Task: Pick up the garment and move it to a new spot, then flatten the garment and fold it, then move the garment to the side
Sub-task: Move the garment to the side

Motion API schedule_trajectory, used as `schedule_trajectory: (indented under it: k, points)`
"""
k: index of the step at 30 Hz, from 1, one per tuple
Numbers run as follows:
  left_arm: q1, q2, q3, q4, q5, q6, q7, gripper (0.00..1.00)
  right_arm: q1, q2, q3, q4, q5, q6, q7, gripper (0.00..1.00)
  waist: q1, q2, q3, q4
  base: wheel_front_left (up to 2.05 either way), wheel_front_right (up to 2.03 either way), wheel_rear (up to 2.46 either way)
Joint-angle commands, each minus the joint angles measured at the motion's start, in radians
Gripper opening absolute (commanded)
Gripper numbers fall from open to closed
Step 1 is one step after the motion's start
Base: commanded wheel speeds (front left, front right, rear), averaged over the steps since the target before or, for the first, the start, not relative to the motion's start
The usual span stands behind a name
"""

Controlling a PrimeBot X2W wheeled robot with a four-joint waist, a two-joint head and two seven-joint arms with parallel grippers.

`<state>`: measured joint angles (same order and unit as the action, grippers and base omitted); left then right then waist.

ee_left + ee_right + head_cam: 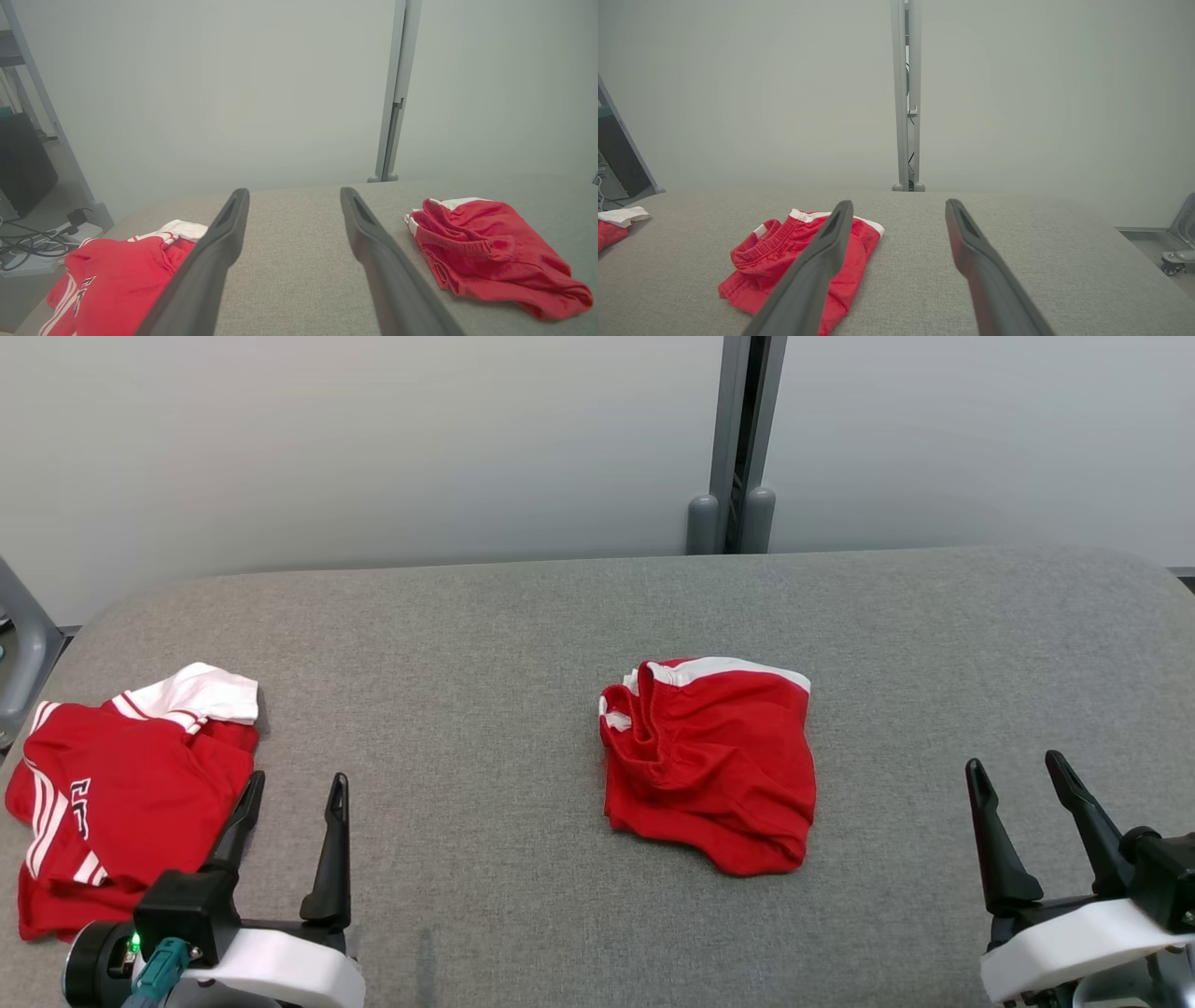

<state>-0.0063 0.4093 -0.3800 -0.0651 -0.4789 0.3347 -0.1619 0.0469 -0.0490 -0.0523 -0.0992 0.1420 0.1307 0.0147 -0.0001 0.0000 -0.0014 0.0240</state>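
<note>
Garment (709,761) for this one is the red pair of shorts, I reckon. It sits in a loose crumpled heap around the middle of the grey table (485,644), a bit to the robot's right of centre, with the white-trimmed edge on the far side and the bunched elastic waistband (644,728) toward the left. There's also a red jersey (121,793) with white sleeves rumpled at the left end of the table, well apart from the shorts, so I could be wrong about which one is meant. Either way, this looks like the very start: nothing is picked up, so the first step (grab and relocate) isn't under way yet. The left gripper (297,779) is down by the near edge with its fingers spread wide and nothing between them, just beside the jersey's right edge. The right gripper (1013,761) is near the opposite corner, equally wide open and empty. Both point straight away from the robot, with the shorts between them but farther out. Next move, I'd guess, is one arm reaching forward and inward, dropping onto the heap and pinching a raised fold, probably that waistband. The cloth is floppy, so a shallow nip might only lift one layer.
</note>
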Motion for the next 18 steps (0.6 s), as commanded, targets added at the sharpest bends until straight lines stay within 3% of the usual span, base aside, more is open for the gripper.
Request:
schedule_trajectory:
  k: [1, 18]
  points:
    - [0.003, 0.007, 0.005, 0.002, -0.004, 0.004, -0.003, 1.0, 0.004, -0.004, -0.001, -0.003, 0.007, 0.0, 0.001, 1.0, 0.0001, 0.0, 0.001, 0.0, 0.0, 0.0, 0.0]
    - [-0.019, 0.014, 0.001, 0.015, -0.013, -0.002, -0.003, 1.0, -0.011, -0.004, 0.003, 0.018, 0.02, 0.0, -0.009, 1.0, 0.0001, 0.0, 0.003, 0.005, 0.0, 0.0, 0.0]
